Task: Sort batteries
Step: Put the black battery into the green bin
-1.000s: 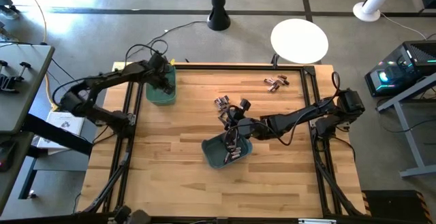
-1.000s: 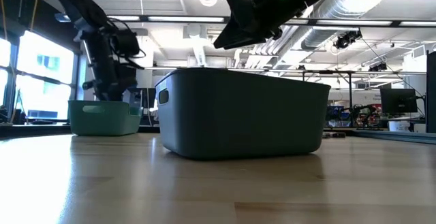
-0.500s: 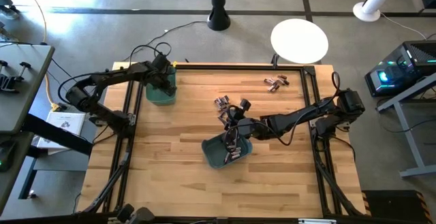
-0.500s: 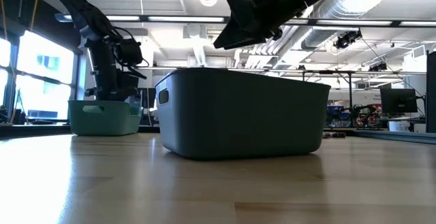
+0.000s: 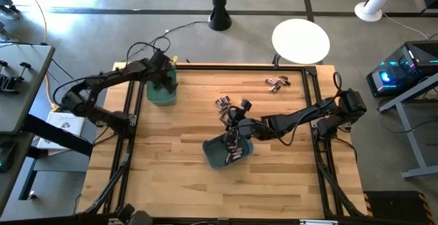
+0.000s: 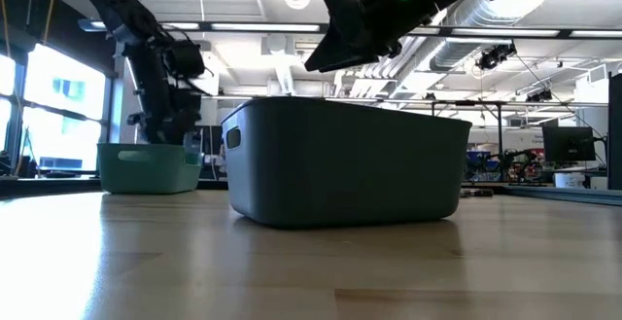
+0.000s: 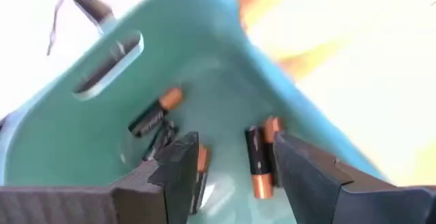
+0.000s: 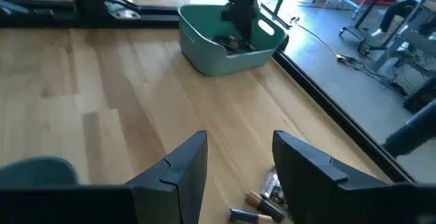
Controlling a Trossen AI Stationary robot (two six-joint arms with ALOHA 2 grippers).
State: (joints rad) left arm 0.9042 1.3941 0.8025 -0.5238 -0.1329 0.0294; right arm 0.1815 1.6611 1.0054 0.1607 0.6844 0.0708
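The left hand [image 7: 228,173] is hanging open and empty over the light green plastic bin [image 5: 162,91], far left on the wooden counter [image 5: 171,156], with small copper-and-black batteries [image 7: 259,163] inside. The right hand [image 8: 238,173] is waiting open and empty over the dark teal bin [image 5: 219,153].

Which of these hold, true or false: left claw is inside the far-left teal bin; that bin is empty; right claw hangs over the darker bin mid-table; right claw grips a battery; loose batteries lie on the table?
1. The left claw is down inside the teal bin. True.
2. That teal bin is empty. False: several batteries lie on its floor.
3. The right claw hangs over the darker bin. True.
4. The right claw grips a battery. False: its fingers stand apart with nothing between them.
5. Loose batteries lie on the table. True, with another group near the middle.
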